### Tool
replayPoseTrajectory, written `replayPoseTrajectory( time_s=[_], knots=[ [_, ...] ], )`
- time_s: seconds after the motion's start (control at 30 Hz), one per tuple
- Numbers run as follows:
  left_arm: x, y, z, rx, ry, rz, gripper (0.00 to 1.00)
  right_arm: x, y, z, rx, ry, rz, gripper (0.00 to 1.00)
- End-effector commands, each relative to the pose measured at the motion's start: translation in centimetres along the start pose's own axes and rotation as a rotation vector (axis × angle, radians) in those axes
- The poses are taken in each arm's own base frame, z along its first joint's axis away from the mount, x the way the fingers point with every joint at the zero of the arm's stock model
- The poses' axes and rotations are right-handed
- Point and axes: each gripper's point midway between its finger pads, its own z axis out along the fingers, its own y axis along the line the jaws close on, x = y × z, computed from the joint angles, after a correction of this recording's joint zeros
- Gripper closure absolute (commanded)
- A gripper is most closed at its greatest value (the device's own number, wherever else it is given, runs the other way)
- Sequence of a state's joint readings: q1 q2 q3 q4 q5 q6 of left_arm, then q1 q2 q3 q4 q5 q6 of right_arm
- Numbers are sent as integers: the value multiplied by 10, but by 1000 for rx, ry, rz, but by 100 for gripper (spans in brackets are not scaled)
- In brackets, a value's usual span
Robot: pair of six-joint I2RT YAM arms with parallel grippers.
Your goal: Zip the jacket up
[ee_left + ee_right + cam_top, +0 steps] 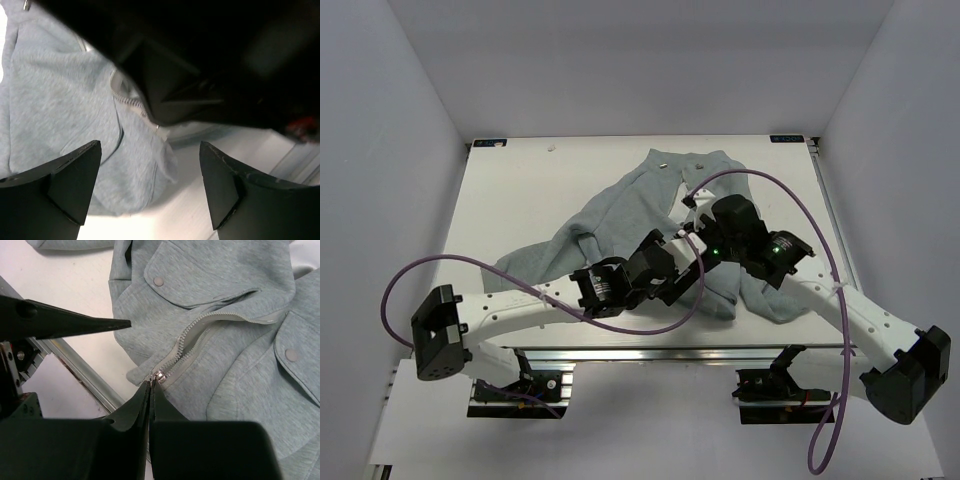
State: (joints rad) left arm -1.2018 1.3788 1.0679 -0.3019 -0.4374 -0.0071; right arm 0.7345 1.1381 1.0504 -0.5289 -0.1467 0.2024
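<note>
The light grey jacket (630, 200) lies on the white table, hem toward the arms, its zipper (200, 332) open most of the way up. My right gripper (151, 385) is shut, its tips pinching the metal zipper pull (159, 375) at the bottom of the zipper, close to the hem; in the top view it (692, 233) hovers over the jacket's lower middle. My left gripper (150, 165) is open and empty, well above the hem corner of the jacket (60, 100) and bare table; one of its fingers (75, 322) shows beside the hem. The zipper teeth (127, 100) are visible under the right gripper.
The table's front metal rail (85, 367) runs just beyond the hem. One sleeve (535, 262) stretches to the left under the left arm. Purple cables (790, 195) loop over both arms. White walls enclose the table on three sides.
</note>
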Motion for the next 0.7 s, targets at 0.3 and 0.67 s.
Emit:
replayPoseTrajectory(
  time_s=[0.3,0.67],
  knots=[
    [8,-15,20,34,5,69,35,-38,7,-10,-40,-85,35,100],
    [25,-3,13,-21,35,39,25,-41,3,-13,-34,-88,49,100]
  ],
)
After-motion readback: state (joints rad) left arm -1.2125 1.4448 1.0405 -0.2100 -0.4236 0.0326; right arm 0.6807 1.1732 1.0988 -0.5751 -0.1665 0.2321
